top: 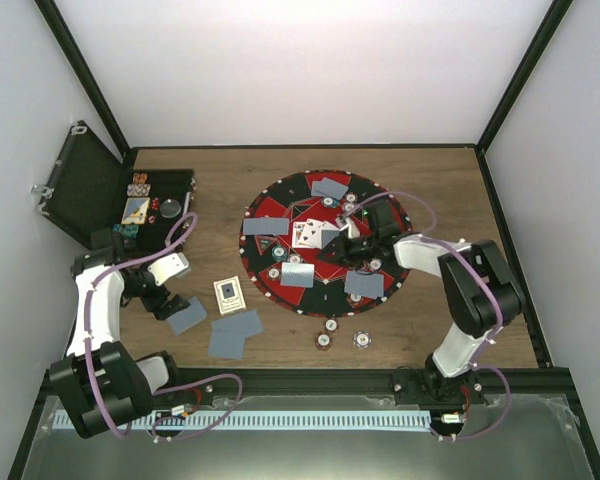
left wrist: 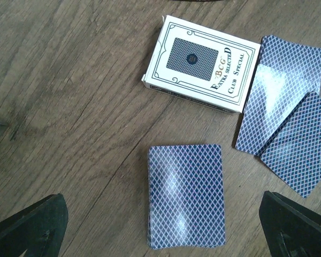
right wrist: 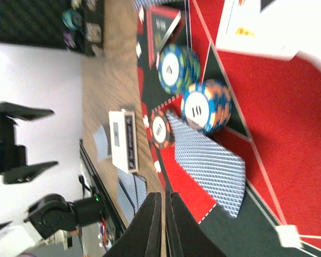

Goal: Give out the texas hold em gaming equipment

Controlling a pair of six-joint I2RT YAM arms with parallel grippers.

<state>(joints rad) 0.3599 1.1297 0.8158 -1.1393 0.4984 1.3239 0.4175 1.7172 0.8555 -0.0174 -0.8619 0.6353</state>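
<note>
Hovering wide open over the table (top: 430, 180), the left gripper (left wrist: 161, 214) frames a face-down deck (left wrist: 186, 195), not touching it; a card box (left wrist: 200, 63) and two overlapping loose cards (left wrist: 283, 128) lie just beside. The right gripper (right wrist: 165, 198) is clenched above the mat (right wrist: 289, 134), seemingly empty, near a face-down card (right wrist: 208, 166) and chip stacks (right wrist: 206, 107). Other cards (top: 330, 187) lie around the mat, and three chips (top: 323, 341) sit on the wood beside it.

The wooden table (top: 460, 200) bears the round mat (top: 280, 195), black case (top: 180, 190), card box (top: 229, 294), cards (top: 235, 335) and chips (top: 362, 339).
</note>
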